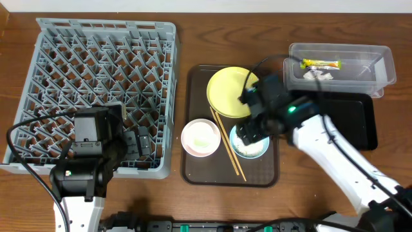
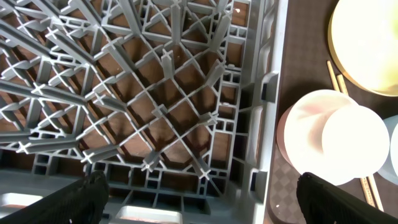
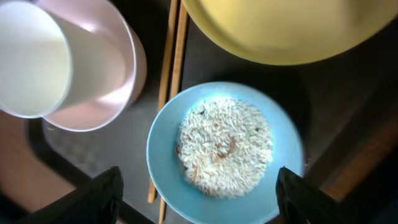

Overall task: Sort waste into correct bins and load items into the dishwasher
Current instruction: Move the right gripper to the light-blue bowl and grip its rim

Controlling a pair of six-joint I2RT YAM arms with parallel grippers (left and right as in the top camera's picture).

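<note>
My right gripper [image 3: 198,199] is open and hovers right above the light blue bowl [image 3: 163,143], which holds white rice grains [image 3: 225,144]; in the overhead view the gripper [image 1: 250,134] covers part of that bowl [image 1: 257,151]. The pinkish-white bowl [image 1: 201,138] [image 3: 93,81], two chopsticks [image 1: 226,143] [image 3: 171,68] and the yellow plate [image 1: 228,90] [image 3: 280,31] lie on the brown tray. The green-and-yellow wrapper [image 1: 320,64] and white paper scrap [image 1: 318,75] lie in the clear tub [image 1: 386,61]. My left gripper [image 2: 199,202] is open over the grey dish rack's [image 1: 96,71] near right corner.
The dark brown serving tray [image 1: 193,169] sits right of the rack. The flat black tray [image 1: 362,122] lies at the right, just in front of the clear tub, partly under my right arm. Cables run along the table's front edge.
</note>
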